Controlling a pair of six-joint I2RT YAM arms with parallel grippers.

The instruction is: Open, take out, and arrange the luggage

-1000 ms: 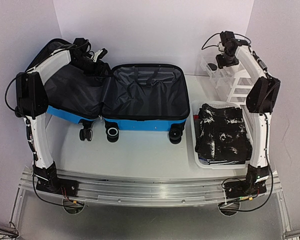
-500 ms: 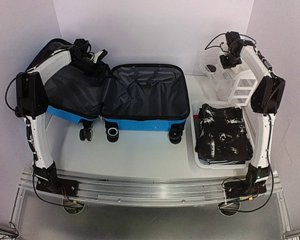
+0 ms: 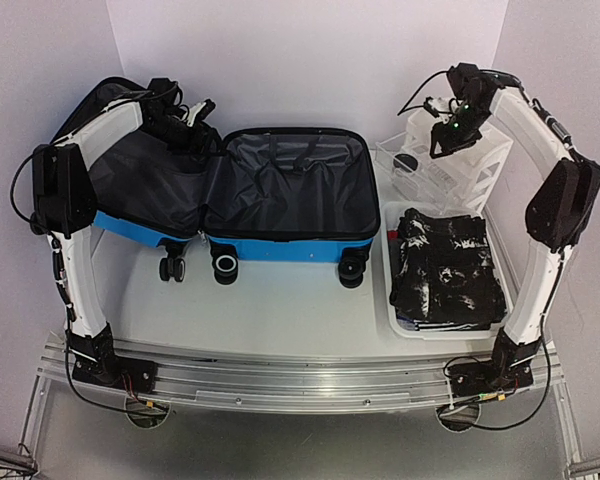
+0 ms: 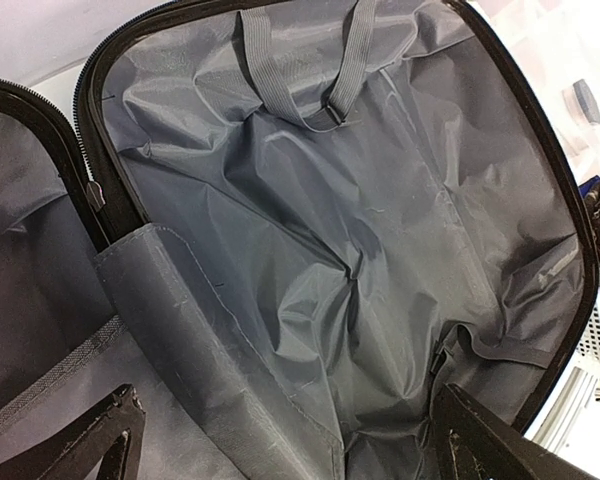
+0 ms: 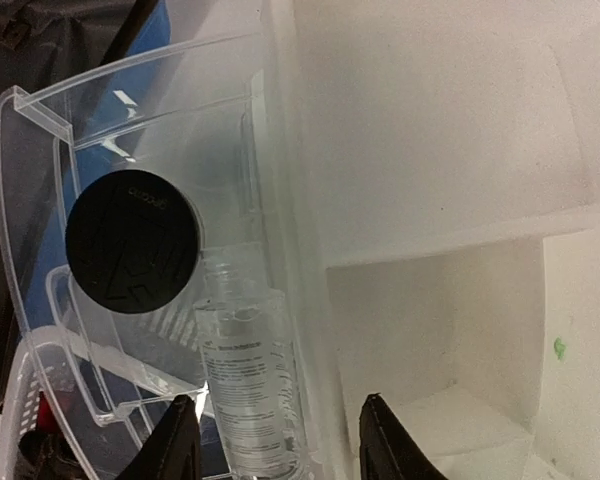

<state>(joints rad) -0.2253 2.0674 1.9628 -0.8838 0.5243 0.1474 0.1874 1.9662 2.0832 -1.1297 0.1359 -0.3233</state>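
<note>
My left gripper (image 4: pixel 285 420) hangs over the open luggage (image 3: pixel 270 247) with its 2 fingers spread wide and nothing between them. Below it I see only the dark grey lining (image 4: pixel 360 260), crumpled into folds, and 2 grey straps (image 4: pixel 300 70) joined by a buckle near the far rim.

The luggage lies on the table (image 3: pixel 280 310), towards the left and the back wall. Its right half lies flat with the lining facing up. Its left half is tipped up against the left corner, under my left arm. The blue shell and the black wheels (image 3: pixel 223 266) face the near edge.

My right gripper (image 5: pixel 280 430) is at the back right, above the white drawer organizer (image 3: pixel 490 165). Its fingers stand apart, not clamped on anything. Under them is a clear plastic tray (image 5: pixel 40 110). In it are a small clear bottle (image 5: pixel 245 390), lying lengthwise, and a round black disc (image 5: pixel 130 240) just beside the bottle's top end. The bottle lies close to my left finger; I cannot tell whether they touch.

In front of the organizer, just right of the luggage, sits a white basket (image 3: pixel 391 300) filled with folded black-and-white clothes (image 3: pixel 445 265).
</note>
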